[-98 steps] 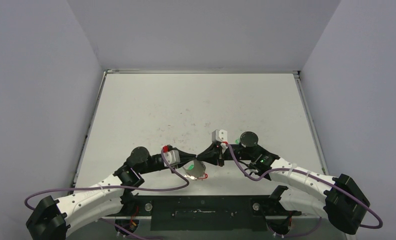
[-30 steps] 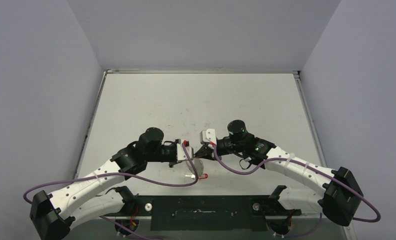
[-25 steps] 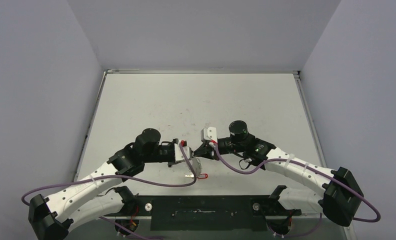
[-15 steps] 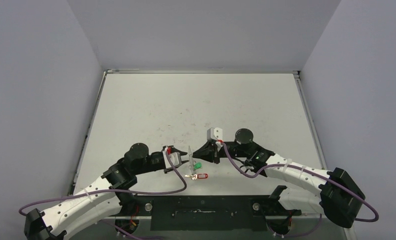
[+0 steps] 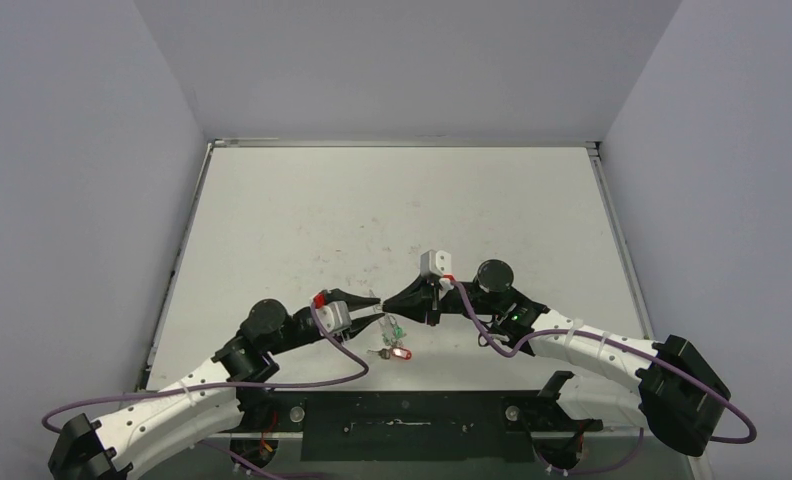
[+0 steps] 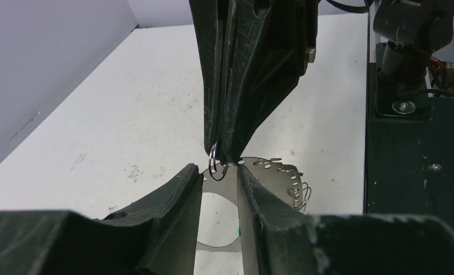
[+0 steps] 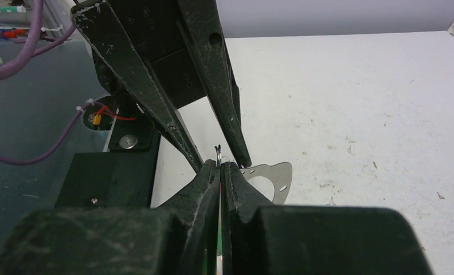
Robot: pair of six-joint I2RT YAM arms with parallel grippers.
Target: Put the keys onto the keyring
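Note:
The keyring [image 5: 391, 325], a thin silver-grey metal hoop with small wire loops [image 6: 301, 195] along its rim, hangs above the table near the front middle. My right gripper [image 5: 388, 306] is shut on one wire loop [image 6: 215, 163] at the hoop's top edge [image 7: 270, 176]. Below the hoop dangle a green-tagged key [image 5: 395, 331] and a red-tagged key [image 5: 402, 352]. My left gripper [image 5: 374, 300] faces the right one tip to tip. It is partly open and closing, its fingertips either side of that loop [image 6: 216, 169].
The white table [image 5: 372, 200] is walled at the left, back and right. A black mounting plate [image 5: 402, 425] runs along the near edge between the arm bases. Purple cables [image 5: 352, 360] loop off both wrists close to the hanging keys.
My left gripper has opened and let go. Both arms stayed nearly in place. The keyring now hangs from the right gripper alone, the green tag showing.

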